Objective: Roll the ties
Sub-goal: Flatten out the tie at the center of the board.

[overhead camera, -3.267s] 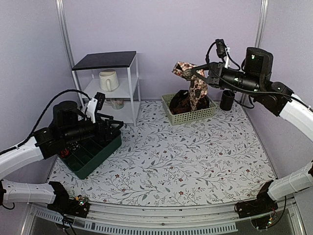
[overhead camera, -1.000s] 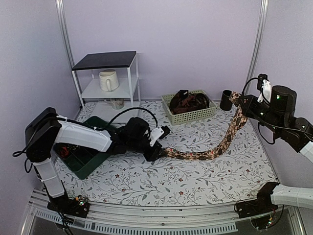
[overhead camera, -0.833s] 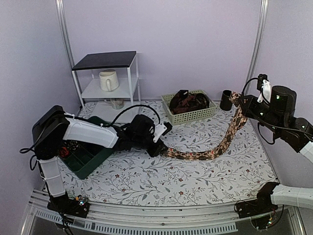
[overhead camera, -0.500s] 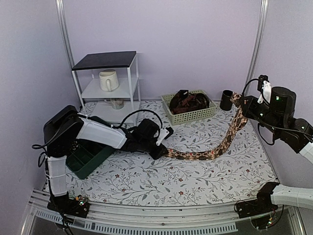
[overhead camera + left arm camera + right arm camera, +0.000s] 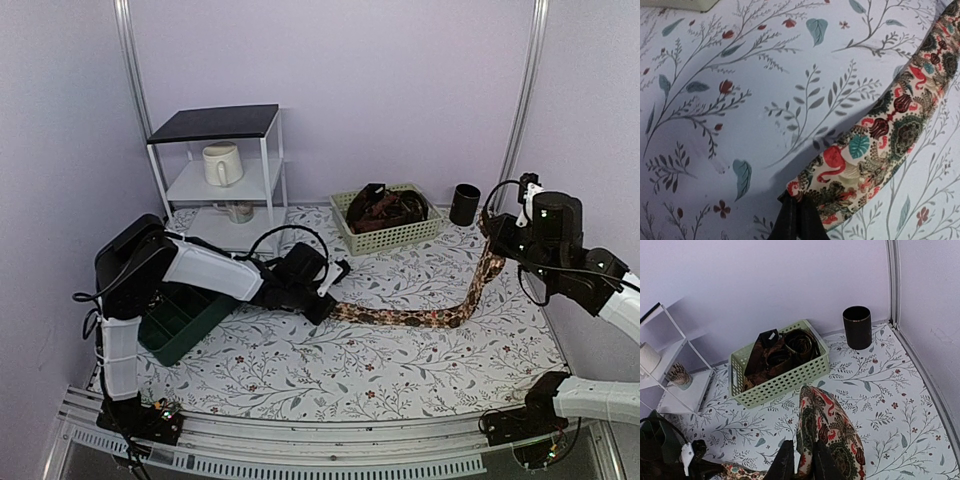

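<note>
A: Left hand (image 5: 319, 301)?
B: Closed. Its dark fingers (image 5: 794, 224) are pressed together on one end of the patterned tie (image 5: 400, 317), low over the desk (image 5: 400, 385). That end sits just right of the dark green bin (image 5: 178, 322).

A: Right hand (image 5: 489, 226)?
B: Also closed on the same tie, at the other end. The wrist view shows cloth pinched between the two fingers, bulging out above them. This hand is raised off the desk, near the right wall.

A: How does the tie lie?
B: From the left hand it runs flat along the desk to the right, in a shallow curve. Then it climbs off the surface up to the right hand. The pattern is red, teal and dark on cream ground.

A: Other ties?
B: A dark heap of ties (image 5: 385, 207) lies in the pale green basket (image 5: 386, 240) at the back of the desk. I cannot tell how many.

A: Anything else?
B: A black cup (image 5: 464, 204) stands just right of the basket. A white shelf (image 5: 268, 170) in the back left corner holds a cream mug (image 5: 221, 164).
</note>
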`<state>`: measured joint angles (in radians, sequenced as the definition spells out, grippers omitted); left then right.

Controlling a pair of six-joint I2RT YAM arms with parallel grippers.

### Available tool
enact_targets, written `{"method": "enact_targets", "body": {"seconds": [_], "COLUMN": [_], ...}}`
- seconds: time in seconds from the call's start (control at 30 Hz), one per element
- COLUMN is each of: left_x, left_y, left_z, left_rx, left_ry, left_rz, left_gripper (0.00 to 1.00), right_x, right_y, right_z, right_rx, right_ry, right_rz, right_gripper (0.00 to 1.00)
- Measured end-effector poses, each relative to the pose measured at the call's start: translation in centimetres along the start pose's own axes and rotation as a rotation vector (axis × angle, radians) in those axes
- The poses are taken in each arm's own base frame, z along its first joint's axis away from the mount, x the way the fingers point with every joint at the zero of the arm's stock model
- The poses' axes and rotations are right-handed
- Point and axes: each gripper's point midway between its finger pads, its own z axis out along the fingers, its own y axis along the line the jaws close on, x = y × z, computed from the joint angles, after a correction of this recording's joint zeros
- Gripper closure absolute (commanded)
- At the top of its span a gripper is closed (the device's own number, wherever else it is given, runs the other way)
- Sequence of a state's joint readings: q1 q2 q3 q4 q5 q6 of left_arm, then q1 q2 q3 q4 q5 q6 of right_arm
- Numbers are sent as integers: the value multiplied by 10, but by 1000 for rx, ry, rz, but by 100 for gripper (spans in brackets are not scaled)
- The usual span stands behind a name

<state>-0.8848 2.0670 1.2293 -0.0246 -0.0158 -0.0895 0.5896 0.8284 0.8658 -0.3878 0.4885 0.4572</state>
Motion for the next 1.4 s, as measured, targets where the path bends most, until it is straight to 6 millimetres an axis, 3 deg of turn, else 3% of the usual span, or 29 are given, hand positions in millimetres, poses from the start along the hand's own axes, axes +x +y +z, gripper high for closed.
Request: {"method": "enact_targets", "body": {"seconds": [0.2, 0.33, 0.53, 0.6, 0.8, 0.9, 1.07, 1.27, 1.4], "left_x": [25, 40, 59, 64, 59, 53, 47, 52, 58], "left_y": [16, 25, 28, 31, 44, 54, 79, 114, 119], "left_z": [-36, -77, -101, -108, -138, -158, -194, -238, -248], "left_rx": [-42, -58, -77, -92, -159, -203, -284, -389, -395], "left_ry": [46, 39, 62, 72, 45, 11, -38, -92, -111], "left_rz": [-74, -156, -214, -226, -261, -273, -309, -388, -404], "left_gripper": [100, 100, 100, 100, 100, 100, 100, 100, 100], "right_x": [37, 66, 109, 120, 118, 127, 141, 152, 164], "right_y": [-22, -45, -91, -100, -97, -98, -100, -108, -112], "right_z": [32, 51, 76, 78, 81, 84, 91, 105, 115], "right_rx": [83, 158, 323, 363, 369, 380, 388, 397, 393], "right_ry": [114, 203, 343, 391, 408, 434, 473, 503, 536], "right_rz": [19, 66, 116, 120, 149, 165, 194, 228, 255], "right_gripper": [82, 67, 44, 40, 39, 40, 53, 53, 53]}}
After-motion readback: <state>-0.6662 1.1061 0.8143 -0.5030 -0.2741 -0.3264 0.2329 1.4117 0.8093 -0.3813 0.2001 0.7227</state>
